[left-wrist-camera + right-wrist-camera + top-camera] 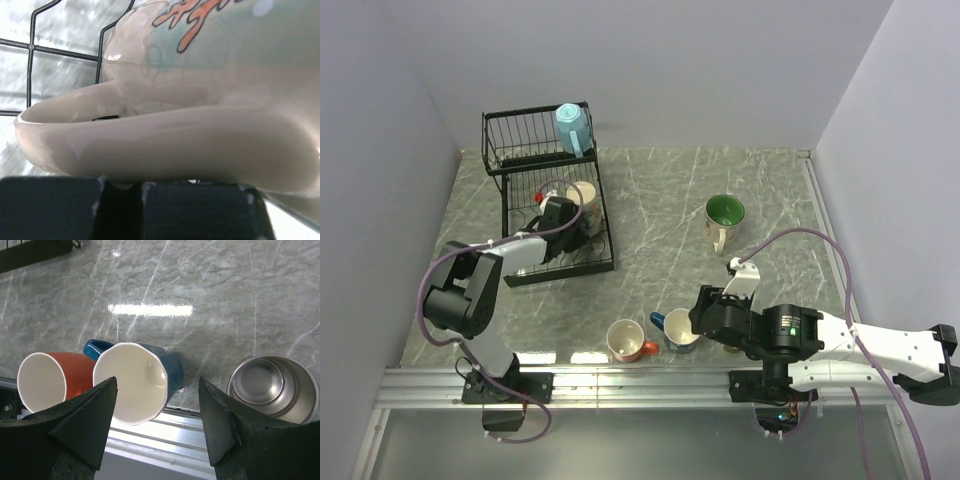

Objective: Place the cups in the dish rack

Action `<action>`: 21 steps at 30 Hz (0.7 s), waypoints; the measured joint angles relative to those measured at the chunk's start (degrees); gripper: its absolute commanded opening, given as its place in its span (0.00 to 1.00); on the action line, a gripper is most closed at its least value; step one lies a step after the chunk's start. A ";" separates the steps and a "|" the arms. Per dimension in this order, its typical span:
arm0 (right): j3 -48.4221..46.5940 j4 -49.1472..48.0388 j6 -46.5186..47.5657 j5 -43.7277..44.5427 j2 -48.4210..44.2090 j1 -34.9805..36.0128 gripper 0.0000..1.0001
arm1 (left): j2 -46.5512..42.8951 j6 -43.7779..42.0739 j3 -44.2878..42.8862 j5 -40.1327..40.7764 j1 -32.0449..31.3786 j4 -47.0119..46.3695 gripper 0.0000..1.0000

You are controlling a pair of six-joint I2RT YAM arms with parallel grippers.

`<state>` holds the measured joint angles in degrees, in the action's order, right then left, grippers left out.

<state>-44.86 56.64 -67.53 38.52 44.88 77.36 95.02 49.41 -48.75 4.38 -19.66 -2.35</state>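
Right gripper spread wide, hovering over the dark blue mug at the near table edge; orange-red mug touches it on one side, metal cup sits apart on the other. Left gripper is shut empty against the handle of the cream mug in the dish rack lower tier. Light blue mug sits on the upper shelf.

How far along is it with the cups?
One done: the light blue mug on the dish rack's upper shelf. In hand: nothing; a cream mug is in the lower tier, at the left end effector. Left on the table: green-inside mug, orange-red mug, dark blue mug, metal cup; right end effector open above the dark blue one.
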 measured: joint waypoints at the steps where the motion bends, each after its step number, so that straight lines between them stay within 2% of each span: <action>1: 0.00 -0.02 0.02 0.00 0.00 0.00 0.73 | 0.72 0.04 -0.87 -0.02 0.00 0.02 0.00; 13: -0.17 -1.84 1.70 0.02 3.61 0.00 0.73 | 2.25 -2.51 -3.15 -2.16 0.13 1.31 0.00; 21: -2.91 -4.57 5.57 0.00 6.88 -0.48 0.75 | -10.25 -7.21 5.60 -2.89 0.11 8.44 0.00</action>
<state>-47.77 52.07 -61.95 38.52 51.77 76.88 84.77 42.19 -43.16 1.50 -19.55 6.09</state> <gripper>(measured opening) 0.739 0.010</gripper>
